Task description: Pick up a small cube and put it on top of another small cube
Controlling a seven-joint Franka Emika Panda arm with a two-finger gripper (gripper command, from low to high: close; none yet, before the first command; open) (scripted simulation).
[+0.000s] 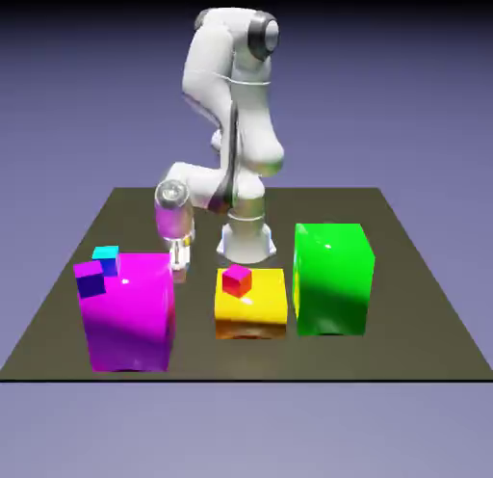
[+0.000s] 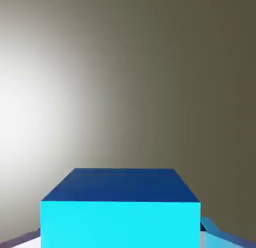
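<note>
The bench [image 1: 424, 303] is a flat, dark olive-brown slab with a matte surface. In the exterior view it narrows toward its far edge and its near edge runs level across the lower part of the frame. The backdrop [image 1: 87, 91] is a plain blue-violet field. It is darkest at the top and grows paler toward the bottom. In the hand view the bench surface [image 2: 190, 67] fills most of the frame, with a broad pale glare at the left.
</note>
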